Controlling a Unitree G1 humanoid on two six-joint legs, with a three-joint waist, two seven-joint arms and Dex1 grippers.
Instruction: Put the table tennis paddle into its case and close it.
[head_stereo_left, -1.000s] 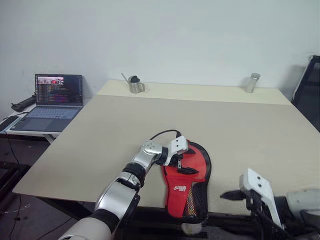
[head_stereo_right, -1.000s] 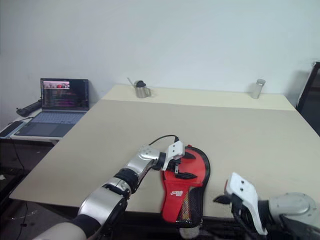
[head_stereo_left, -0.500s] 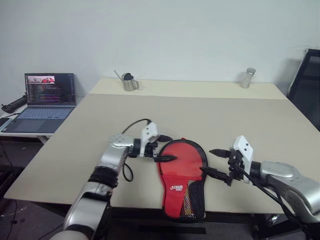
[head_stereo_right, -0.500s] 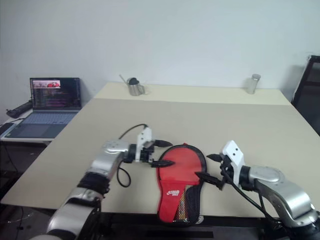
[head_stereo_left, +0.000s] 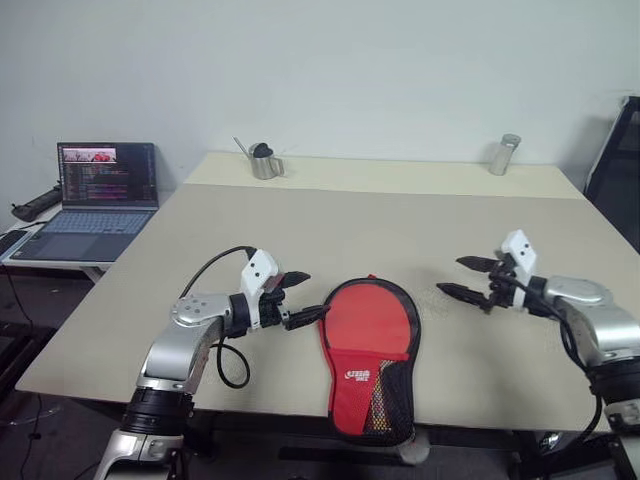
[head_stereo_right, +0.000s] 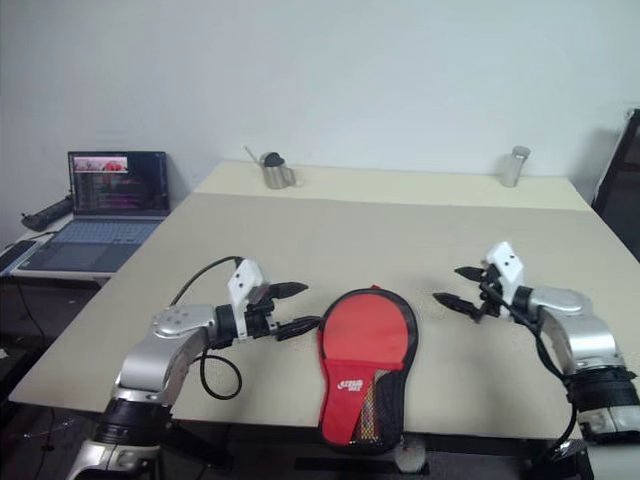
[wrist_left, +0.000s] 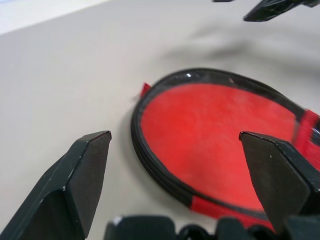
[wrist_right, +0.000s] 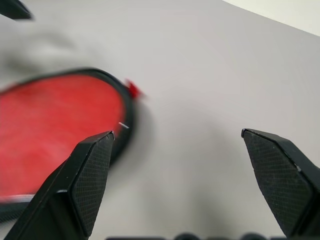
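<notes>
The case (head_stereo_left: 368, 330) lies flat near the table's front edge, red side up, with a white logo and a black mesh pocket at its narrow end. Its round end points away from me. The table tennis paddle is hidden. My left gripper (head_stereo_left: 308, 295) hovers just left of the case's round end, open and empty, with its fingers pointing at the case (wrist_left: 220, 150). My right gripper (head_stereo_left: 452, 277) hangs open and empty to the right of the case (wrist_right: 50, 125), a short gap away, pointing back toward it.
The beige table (head_stereo_left: 350, 220) stretches far back. A metal cup with a spoon (head_stereo_left: 263, 163) and a metal cylinder (head_stereo_left: 503, 155) stand along its far edge. An open laptop (head_stereo_left: 95, 190) sits on a side desk to the left. A black chair (head_stereo_left: 620, 170) stands at the right.
My left gripper has drawn back off the case to its left side. My right arm has come up from the lower right and out to the case's right. The case has not moved.
</notes>
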